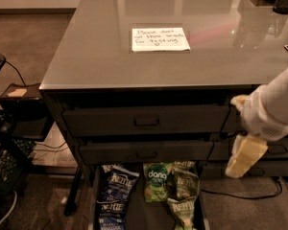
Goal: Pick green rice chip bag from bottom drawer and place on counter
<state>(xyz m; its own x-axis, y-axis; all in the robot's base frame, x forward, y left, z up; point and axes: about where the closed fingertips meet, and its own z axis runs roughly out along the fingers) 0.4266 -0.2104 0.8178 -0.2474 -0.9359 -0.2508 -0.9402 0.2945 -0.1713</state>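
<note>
Green rice chip bag (157, 182) destination, counter (86, 56): glossy grey top with a white handwritten note (160, 39) at centre and bare surface left and right of it.
Upper drawers (146, 121): two, with recessed handles, both closed.
Bottom drawer (140, 217): pulled out towards the near edge as a dark shallow tray, contents exposed.
Arm (278, 104): white, enters from the right edge in front of the cabinet.
Gripper (245, 156): pale yellow, hangs at right, above and well apart from the open tray. It holds nothing visible; it is fully open.
Blue Kettle bags (116, 186): left part of the tray.
Olive Kettle bags (185, 185): right part, touching or overlapping the target's right edge.
Target position: flat, lettering up, far centre of the tray, between the blue and olive bags.
Risk 1: wrong pick or double pick, caused by the olive bags crowding the target.
Risk 2: slip on lift, caused by crinkly foil pinched at an edge.
Risk 3: collision with the closed drawer fronts, caused by a reach across from the right.
</note>
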